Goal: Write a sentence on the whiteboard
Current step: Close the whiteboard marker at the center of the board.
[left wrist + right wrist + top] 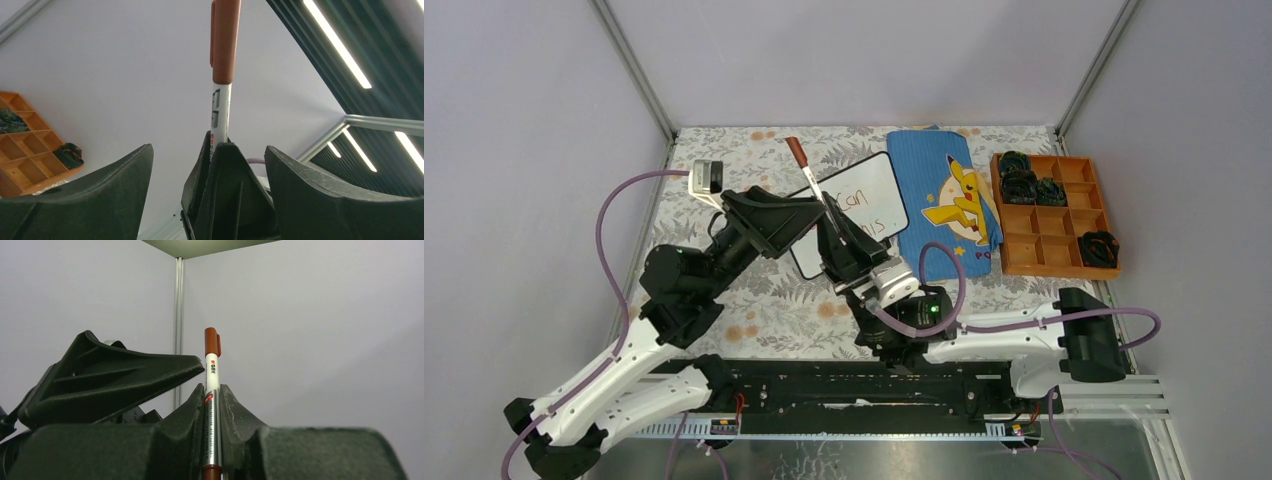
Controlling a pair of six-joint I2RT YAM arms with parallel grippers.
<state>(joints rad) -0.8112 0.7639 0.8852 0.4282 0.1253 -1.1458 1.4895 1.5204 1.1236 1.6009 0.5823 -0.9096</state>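
My two arms bend in from the near edge and meet over the left end of the whiteboard (879, 175). My right claw (212, 400) pinches a pen (212, 375) upright, brown cap on top. My left claw (206, 150) gapes wide, one finger on either side of it. Only the overhead view shows the whiteboard lying flat beneath, its red-brown writing (856, 198) partly hidden by my arms, and a blue cloth (929, 180) just right of it.
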